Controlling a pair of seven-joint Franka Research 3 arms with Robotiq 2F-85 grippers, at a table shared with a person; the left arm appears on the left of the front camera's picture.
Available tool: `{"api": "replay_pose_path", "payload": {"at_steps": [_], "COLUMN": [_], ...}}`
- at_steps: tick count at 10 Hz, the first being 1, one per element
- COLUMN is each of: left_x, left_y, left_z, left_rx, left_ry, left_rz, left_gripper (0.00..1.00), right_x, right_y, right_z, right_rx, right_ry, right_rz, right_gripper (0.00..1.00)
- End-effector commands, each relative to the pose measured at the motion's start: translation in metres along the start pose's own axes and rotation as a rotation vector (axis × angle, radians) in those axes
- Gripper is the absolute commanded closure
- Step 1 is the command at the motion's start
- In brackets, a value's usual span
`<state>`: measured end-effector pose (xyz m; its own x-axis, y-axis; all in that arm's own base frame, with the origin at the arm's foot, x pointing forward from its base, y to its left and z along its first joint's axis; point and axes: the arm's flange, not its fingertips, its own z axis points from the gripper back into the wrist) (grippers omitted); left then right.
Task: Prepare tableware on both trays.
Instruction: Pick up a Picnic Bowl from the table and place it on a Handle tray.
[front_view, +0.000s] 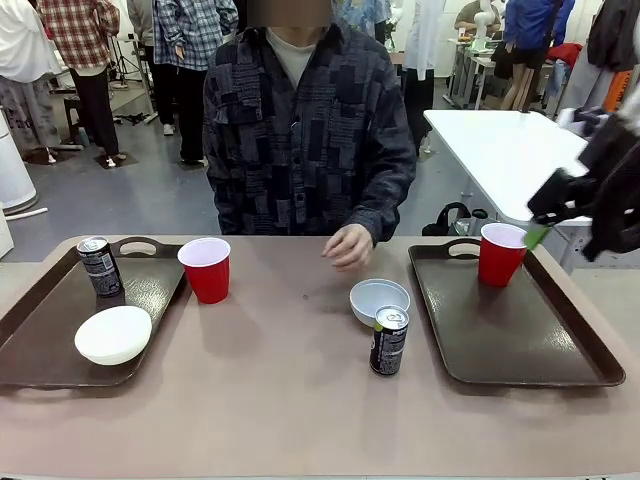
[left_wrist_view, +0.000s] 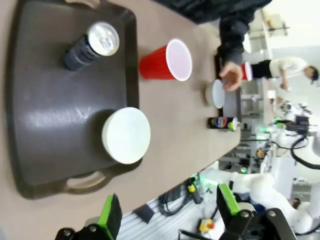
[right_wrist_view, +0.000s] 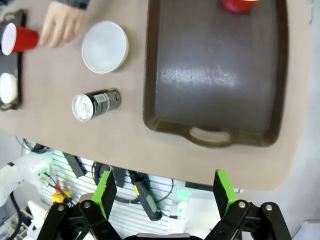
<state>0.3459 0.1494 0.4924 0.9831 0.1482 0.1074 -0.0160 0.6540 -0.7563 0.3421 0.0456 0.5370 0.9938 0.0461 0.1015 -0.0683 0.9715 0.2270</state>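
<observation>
The left tool (left_wrist_view: 168, 210) hangs with its jaws wide and nothing between them. Just ahead of it lies the left tray (left_wrist_view: 50, 125), with the cream bowl (left_wrist_view: 126, 135) nearest the tool and the first can (left_wrist_view: 92, 45) upright farther on. Beside that tray, on the bare surface (left_wrist_view: 180, 150), stands the first cup (left_wrist_view: 167, 61). The right tool (right_wrist_view: 165, 192) is likewise wide and empty. The right tray (right_wrist_view: 215, 75) is straight ahead of it, and at the tray's far end the second cup (right_wrist_view: 239, 5) is cut off by the picture's top edge. To one side of that tray, on the surface, the second can (right_wrist_view: 96, 105) stands nearer the tool and the bluish bowl (right_wrist_view: 105, 46) lies beyond it. A person's hand (right_wrist_view: 60, 25) is close by the bowl, though whether it touches cannot be told. From the front the right tool is a dark shape at the picture's edge and hard to make out, with one green pad (front_view: 537, 237) near the second cup. That makes two trays, two cans, two bowls and two cups: a can and a bowl on the left tray, one cup on the right tray, and three pieces on the bare surface.
</observation>
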Motion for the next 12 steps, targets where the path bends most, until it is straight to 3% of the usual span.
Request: {"api": "replay_pose_path", "payload": {"at_steps": [1, 6, 8, 9, 12], "left_x": [-0.001, -0.001, -0.001, -0.001, -0.001], "left_y": [0.003, 0.003, 0.003, 0.003, 0.003], "left_z": [0.011, 0.011, 0.011, 0.011, 0.011], "left_rx": [-0.050, -0.050, -0.050, -0.050, -0.050], "left_ry": [0.012, 0.012, 0.012, 0.012, 0.012], "left_rz": [0.002, 0.002, 0.002, 0.002, 0.002], "left_gripper": [0.00, 0.00, 0.00, 0.00, 0.00], "right_x": [0.030, 0.033, -0.056, -0.069, -0.054], "right_y": [0.021, 0.037, -0.031, -0.048, -0.044], "right_z": [-0.030, -0.055, -0.009, 0.002, -0.020], "right_rx": [-0.038, -0.017, 0.001, -0.007, -0.009], "right_ry": [0.019, 0.030, 0.005, -0.021, 0.051], "right_rz": [-0.011, 0.022, 0.155, 0.137, 0.100], "right_gripper": [0.00, 0.00, 0.00, 0.00, 0.00]}}
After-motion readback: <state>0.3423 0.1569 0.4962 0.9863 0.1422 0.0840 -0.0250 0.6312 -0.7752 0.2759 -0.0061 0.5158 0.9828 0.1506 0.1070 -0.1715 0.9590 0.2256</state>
